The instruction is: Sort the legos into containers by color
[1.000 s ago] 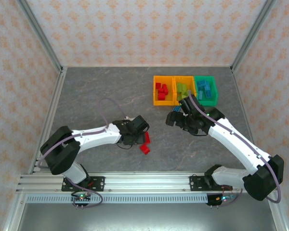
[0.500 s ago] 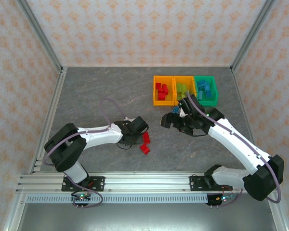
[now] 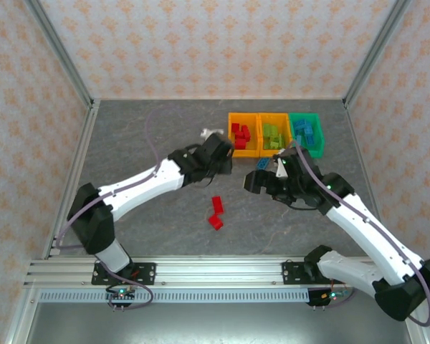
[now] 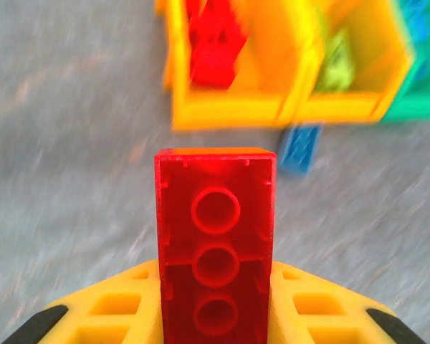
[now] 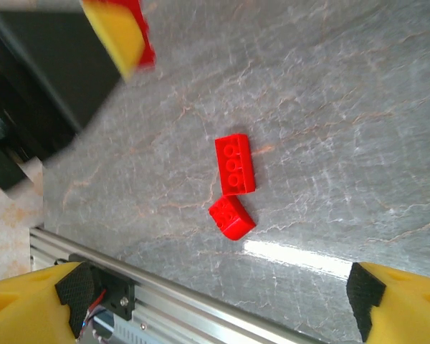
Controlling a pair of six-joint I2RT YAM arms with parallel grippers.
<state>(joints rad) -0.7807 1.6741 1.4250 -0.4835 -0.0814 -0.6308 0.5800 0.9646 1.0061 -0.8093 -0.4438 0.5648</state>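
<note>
1. Gripping a red brick (image 4: 215,244) between its fingers, the left gripper (image 3: 222,153) is hovering just left of the left orange bin (image 3: 244,115), which is holding red bricks.
2. The right gripper (image 5: 222,301) is hanging with its fingers spread wide, carrying nothing.
3. Two loose red bricks (image 5: 234,164) are lying close together on the near part of the table (image 3: 143,143).
4. A blue brick (image 3: 262,164) is lying just near of the middle orange bin (image 3: 274,115); the green bin (image 3: 305,115) is sitting rightmost.

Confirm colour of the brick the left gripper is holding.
Red; the brick shows best in the left wrist view.
</note>
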